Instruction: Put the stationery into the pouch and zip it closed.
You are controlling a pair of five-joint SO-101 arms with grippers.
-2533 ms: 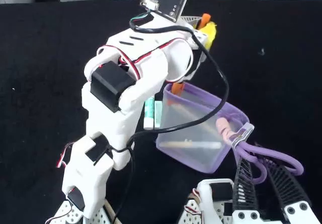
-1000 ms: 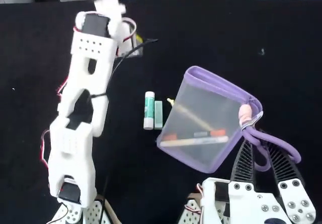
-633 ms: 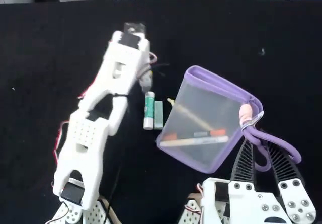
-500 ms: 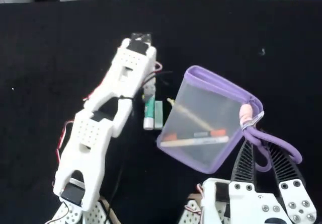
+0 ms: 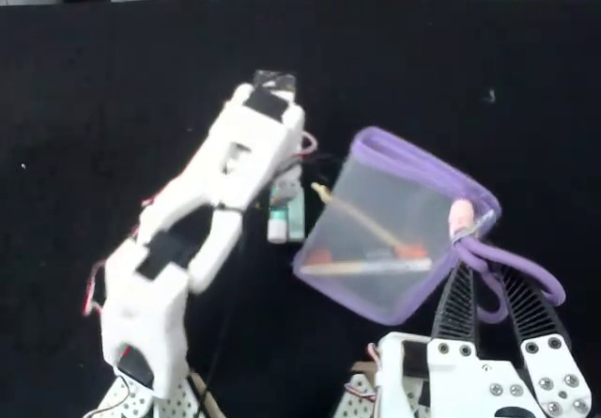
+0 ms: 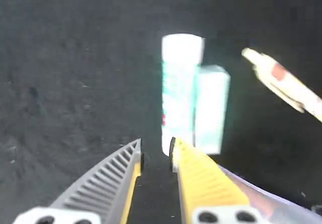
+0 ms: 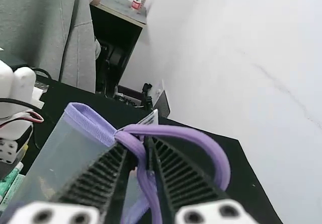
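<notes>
The right gripper [image 7: 146, 146] is pinching the purple strap [image 7: 176, 133] of the pouch [image 5: 427, 172], its ribbed black jaws pressed together on the woven loop. This is propping the pouch at a tilt over the black table [image 5: 94, 108], probably to steady it for loading. The pouch is a soft bag of clear plastic with a purple fabric rim. Through its wall a slim wood-coloured pen [image 5: 362, 216] and a pale stick [image 5: 366, 268] are showing, the pen outside behind the pouch, the stick already inside. Just beside the pouch, the glue stick [image 6: 180, 88], a smooth white-and-green cylinder, and the eraser [image 6: 210, 108], a flat mint block, are lying side by side, seemingly touching. The left gripper [image 6: 157, 151] is hovering at the glue stick's near end, jaws parted by a narrow gap and gripping nothing, likely lining up a grasp.
</notes>
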